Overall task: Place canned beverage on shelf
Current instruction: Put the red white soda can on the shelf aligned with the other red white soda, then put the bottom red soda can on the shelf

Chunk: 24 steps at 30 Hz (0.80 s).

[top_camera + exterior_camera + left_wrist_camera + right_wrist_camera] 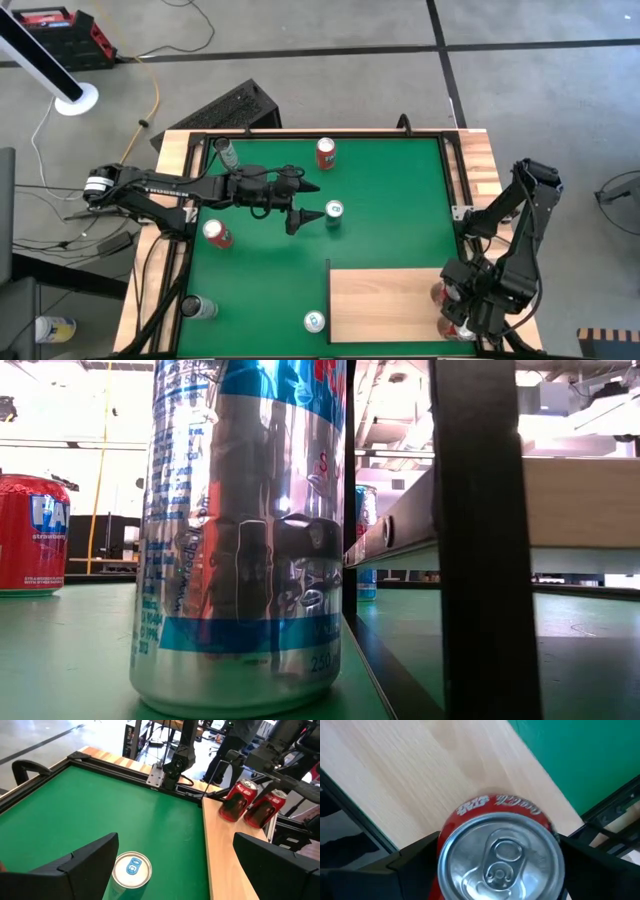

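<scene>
Filling the right wrist view, a red cola can (501, 854) stands upright on the pale wood shelf (415, 767), w/ the right gripper (485, 862) around it, dark fingers (402, 870) set either side of the can body; contact looks likely but can't tell for sure that they pinch it. From above, that gripper (470, 305) sits over the shelf's (385, 300) right edge, at the mat's near-right corner. Left wrist view shows two red cans (241, 800) side by side on that same shelf edge, the right arm over them. Shelf is raised above the green mat (390, 190), filling its near-right corner. Left gripper (312, 216) is near mat centre, fingers (75, 865) spread wide, w/ a silver blue-tab can (334, 211) just ahead of the tips, not touching. Other cans upright on the mat: red one (326, 152) by the far edge, grey one (227, 152) at far-left corner, red one (216, 234) at left edge, dark-topped one (197, 308) at near-left corner, silver one (314, 321) at near edge just beside the shelf's left side. Low view is mostly blocked by a silver-blue can (245, 530) close up, red can (32, 532) behind at left.
</scene>
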{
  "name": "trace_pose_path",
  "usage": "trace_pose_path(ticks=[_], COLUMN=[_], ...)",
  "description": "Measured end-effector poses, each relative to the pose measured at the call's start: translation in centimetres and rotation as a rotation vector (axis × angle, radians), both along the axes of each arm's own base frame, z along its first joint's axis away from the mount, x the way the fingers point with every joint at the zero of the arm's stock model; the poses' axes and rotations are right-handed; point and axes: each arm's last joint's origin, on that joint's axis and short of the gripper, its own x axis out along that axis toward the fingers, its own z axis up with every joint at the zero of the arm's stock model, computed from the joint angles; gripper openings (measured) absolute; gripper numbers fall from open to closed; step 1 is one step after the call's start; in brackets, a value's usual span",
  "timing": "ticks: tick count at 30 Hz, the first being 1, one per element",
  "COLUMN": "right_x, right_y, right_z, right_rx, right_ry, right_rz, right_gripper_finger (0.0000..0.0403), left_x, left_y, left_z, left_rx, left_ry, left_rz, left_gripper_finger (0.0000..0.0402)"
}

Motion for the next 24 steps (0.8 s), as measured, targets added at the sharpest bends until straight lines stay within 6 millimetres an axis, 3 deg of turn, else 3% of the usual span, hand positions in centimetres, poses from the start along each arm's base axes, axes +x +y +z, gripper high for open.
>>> trace_pose_path(ticks=[14, 24], right_x=[0.4, 4.7], right_y=[-1.1, -3.0], right_z=[5.3, 9.0], right_rx=[-0.045, -0.063], right_ry=[-0.068, -0.336], right_rz=[-0.032, -0.028], right_gripper_finger=[0.0383, 0.0383], left_x=[0.0, -0.6], left_y=[0.0, 0.0], left_z=[0.0, -0.2], left_rx=[0.024, 0.051], left_ry=[0.002, 0.059], left_rz=[-0.007, -0.020], left_gripper_finger=[0.0380, 0.0380])
